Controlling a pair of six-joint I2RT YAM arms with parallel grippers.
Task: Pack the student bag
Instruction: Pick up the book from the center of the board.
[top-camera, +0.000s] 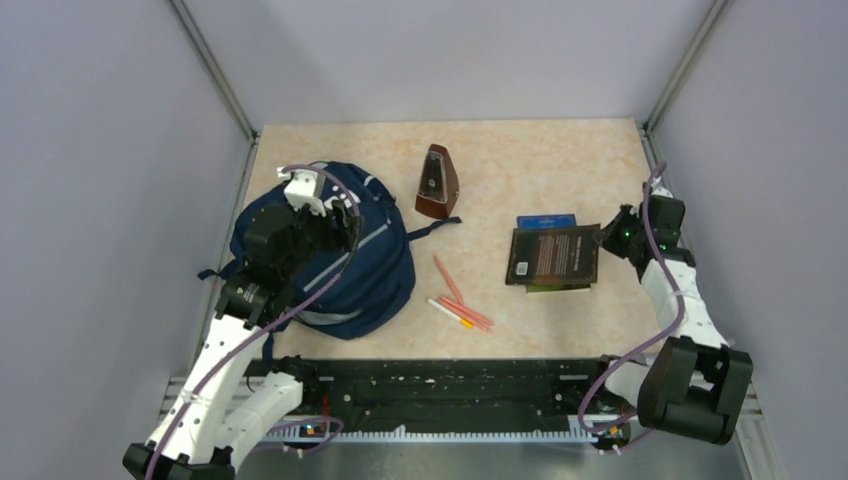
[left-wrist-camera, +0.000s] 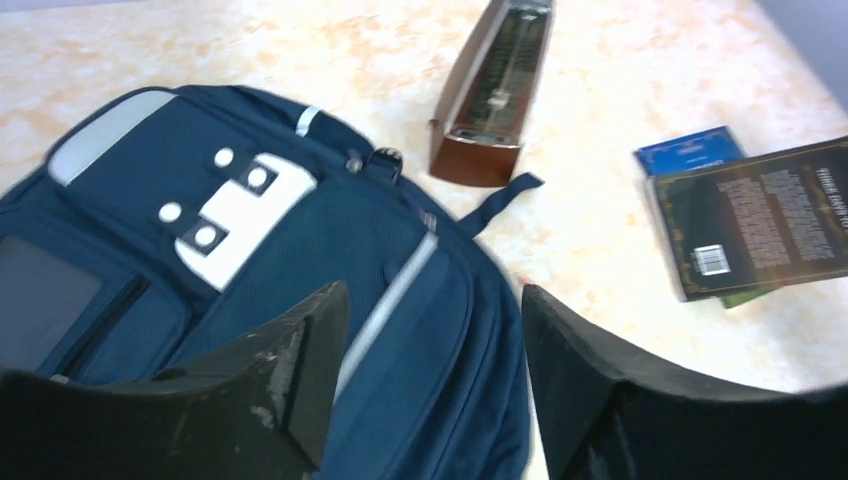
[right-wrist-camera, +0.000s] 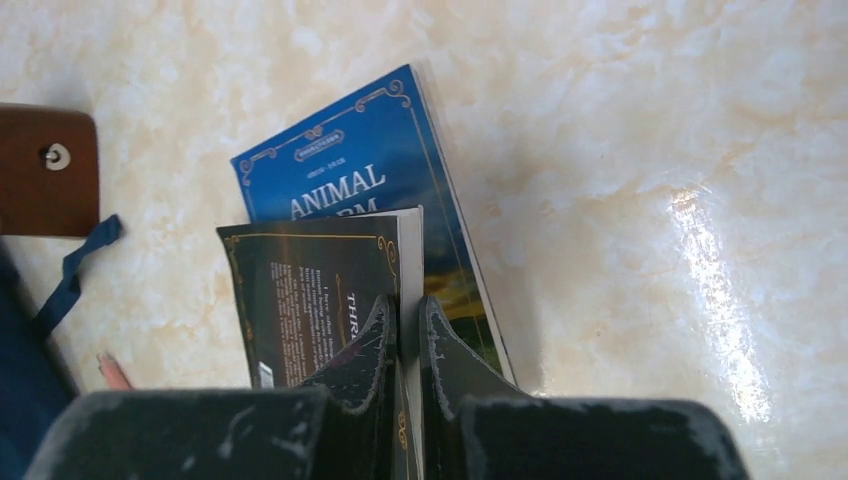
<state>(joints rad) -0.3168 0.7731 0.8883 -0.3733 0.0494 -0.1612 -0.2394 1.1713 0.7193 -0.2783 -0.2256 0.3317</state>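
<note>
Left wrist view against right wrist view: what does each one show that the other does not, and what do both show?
Only the left wrist view: the front of the bag with its white patch, and the left jaws open above it. Only the right wrist view: the right jaws shut on the edge of the dark book, a pencil tip, and the title on the blue book. Both: the two books, the metronome, a bag strap and the table.

student bag (top-camera: 385, 268) left, metronome (top-camera: 437, 183) behind-right of it, pencils (top-camera: 460, 306) centre, stacked books (top-camera: 553, 256) right
</note>
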